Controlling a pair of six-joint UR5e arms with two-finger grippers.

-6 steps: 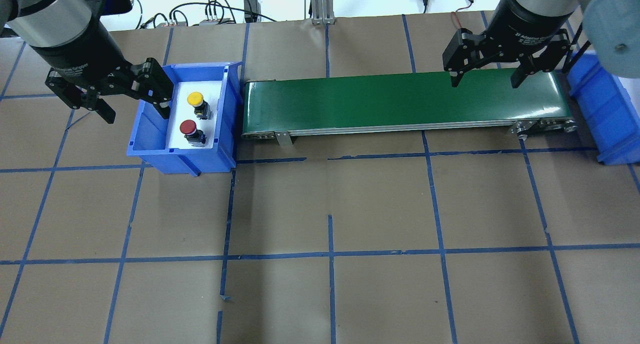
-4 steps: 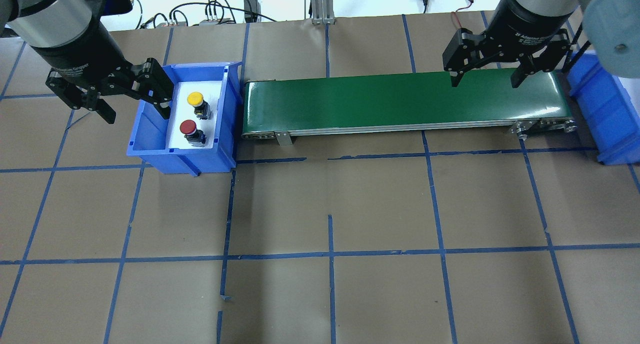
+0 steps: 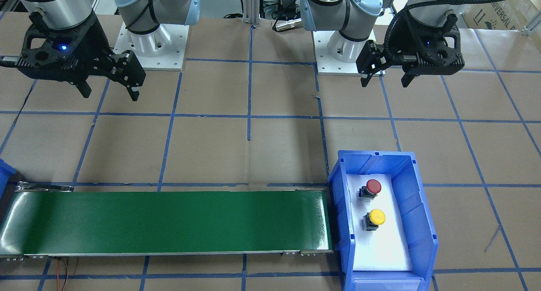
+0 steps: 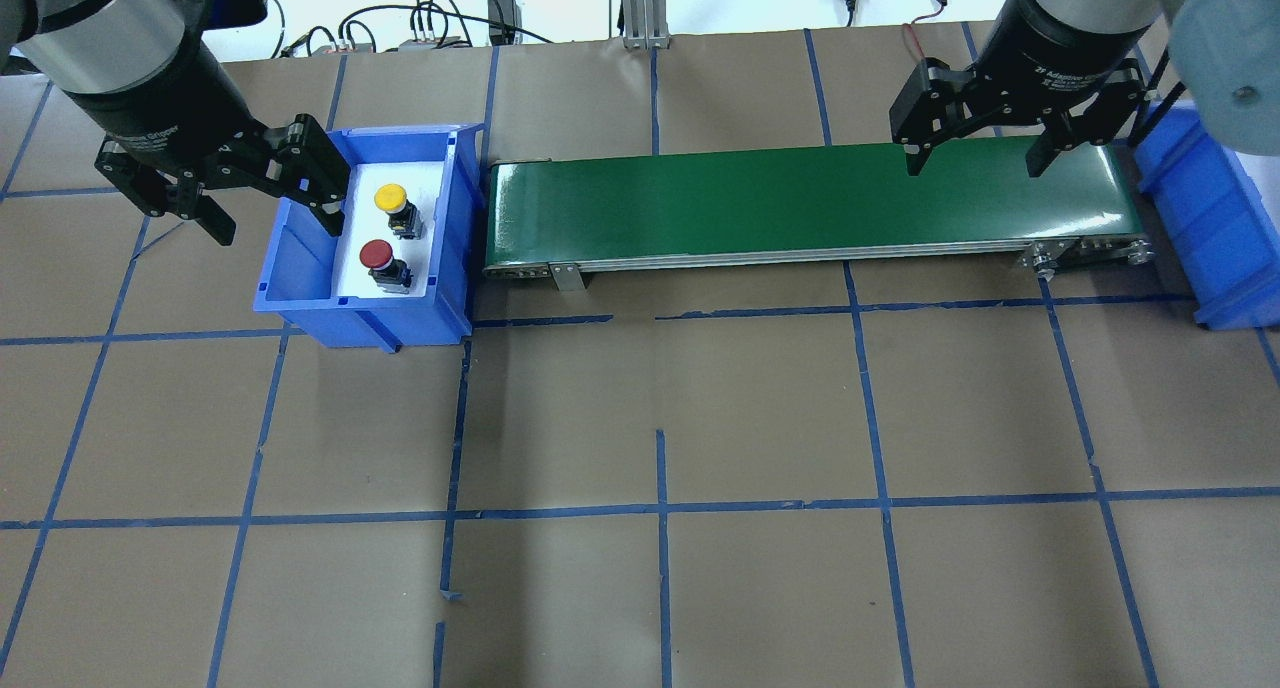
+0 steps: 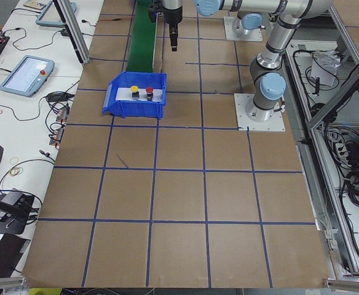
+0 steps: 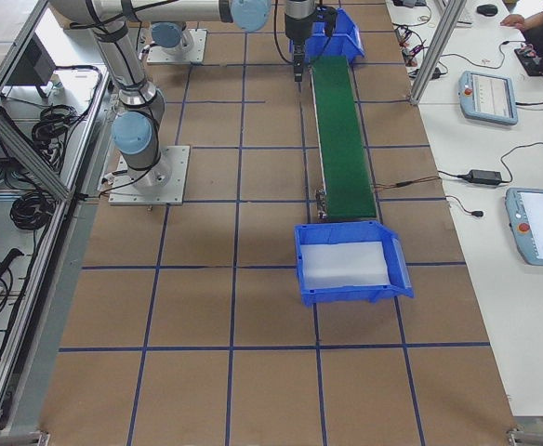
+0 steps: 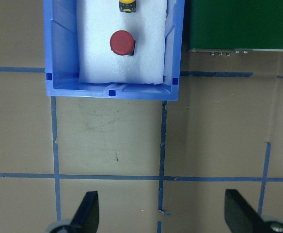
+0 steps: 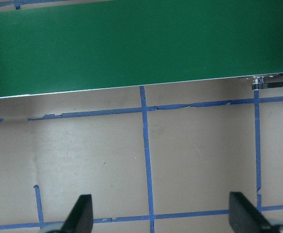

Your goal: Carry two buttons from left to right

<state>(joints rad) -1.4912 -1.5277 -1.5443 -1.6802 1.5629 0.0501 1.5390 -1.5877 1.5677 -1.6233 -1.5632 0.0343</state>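
Nothing delivered yet: both buttons sit in the bin on the robot's left.
Nearest the robot, the left claw (image 4: pixel 276 233) hangs spread wide and empty, just short of the blue plastic bin (image 4: pixel 370 320). The right claw (image 4: pixel 974 168) is equally spread and empty beside the long green conveyor belt (image 4: pixel 800 203). Inside that bin stand the red-capped push button (image 4: pixel 377 255), then the yellow-capped push button (image 4: pixel 389 197). The second blue bin (image 6: pixel 355 295) shows only white foam, so you have both transfers left.

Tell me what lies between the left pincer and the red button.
Left wrist view: from the left pincer, brown paper crossed by blue tape, then the bin's wall before the red button.
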